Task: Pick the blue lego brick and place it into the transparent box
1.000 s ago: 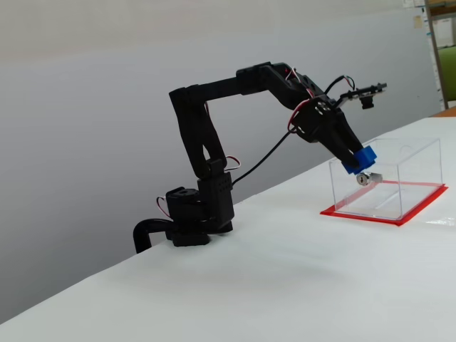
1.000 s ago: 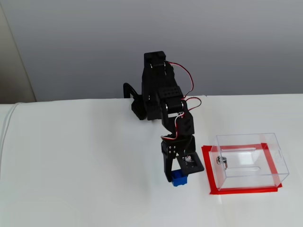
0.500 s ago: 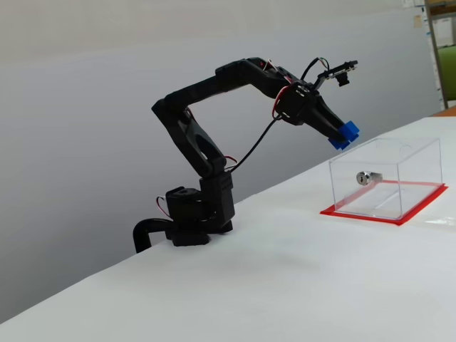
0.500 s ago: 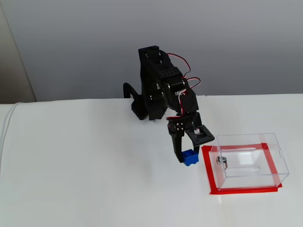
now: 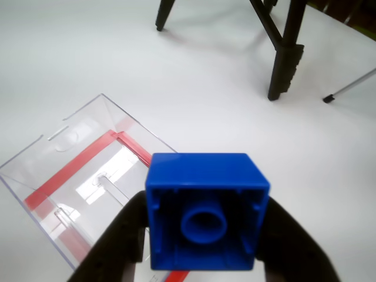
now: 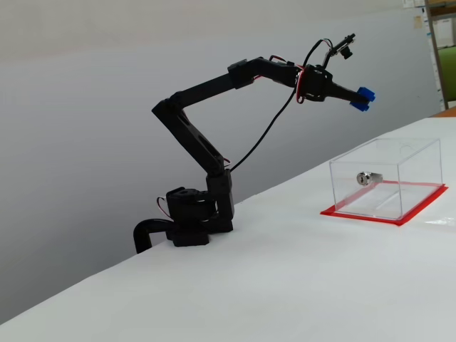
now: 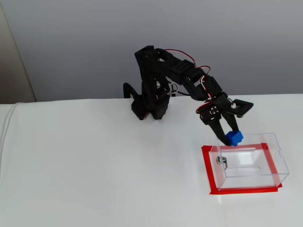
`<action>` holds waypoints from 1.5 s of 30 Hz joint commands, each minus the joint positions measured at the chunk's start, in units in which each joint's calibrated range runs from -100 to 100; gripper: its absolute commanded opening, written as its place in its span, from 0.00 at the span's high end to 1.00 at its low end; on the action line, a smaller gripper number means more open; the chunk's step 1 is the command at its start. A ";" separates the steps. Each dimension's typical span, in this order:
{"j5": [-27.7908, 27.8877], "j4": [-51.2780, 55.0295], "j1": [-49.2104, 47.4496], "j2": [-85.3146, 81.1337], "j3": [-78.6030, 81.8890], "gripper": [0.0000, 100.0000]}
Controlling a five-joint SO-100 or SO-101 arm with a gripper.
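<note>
The setting is a lab or office test bench: 1 bare white table (image 6: 285,285) against a plain grey wall (image 6: 85,142), with black tripod legs (image 5: 285,59) standing on it and a shelving unit (image 6: 442,50) at the room edge.

Blue lego brick (image 6: 363,98) held high above the transparent box (image 6: 388,179).

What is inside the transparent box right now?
Inside the transparent box only a small silver metal piece shows, by one wall. The blue lego brick is held above by the gripper.
</note>
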 commanded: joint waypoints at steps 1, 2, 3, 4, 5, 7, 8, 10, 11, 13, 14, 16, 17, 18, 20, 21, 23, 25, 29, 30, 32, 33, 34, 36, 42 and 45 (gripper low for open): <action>0.62 -6.39 -5.08 -0.44 2.11 0.90; 0.62 -8.22 -5.82 -0.02 3.19 0.90; 0.62 -9.87 -6.41 0.40 4.19 0.90; 0.62 -11.44 -6.93 0.83 5.18 0.90; 0.62 -12.83 -7.37 1.08 6.00 0.90; 0.62 -15.27 -7.89 1.68 7.62 0.90; 0.62 -16.22 -7.89 1.93 8.17 0.90; 0.62 -18.05 -7.97 2.10 9.16 0.90; 0.62 -18.83 -7.97 2.10 9.70 0.90; 0.62 -20.14 -7.97 2.10 10.52 0.90; 0.62 -20.66 -7.97 2.10 10.97 0.90; 0.62 -21.01 -7.97 2.02 11.42 0.90; 0.62 -21.01 -7.97 2.02 11.42 0.90; 0.62 -21.01 -7.97 2.02 11.42 0.90; 0.62 -21.01 -7.97 2.10 11.42 0.90; 0.62 -21.01 -7.97 2.10 11.42 0.90; 0.62 -21.01 -7.97 2.10 11.42 0.90; 0.62 -20.84 -7.97 2.10 11.42 0.90; 0.62 -20.57 -7.97 2.19 11.42 0.76; 0.62 -20.57 -7.97 2.19 11.51 0.70; 0.62 -20.66 -7.97 2.19 11.60 0.63; 0.77 -20.66 -7.97 2.19 11.60 0.61; 0.88 -20.66 -7.97 2.19 11.60 0.61; 0.93 -20.66 -7.97 2.19 11.60 0.61; 0.67 -21.01 -7.97 1.51 13.59 0.61; 0.67 -21.01 -8.04 1.34 13.68 0.61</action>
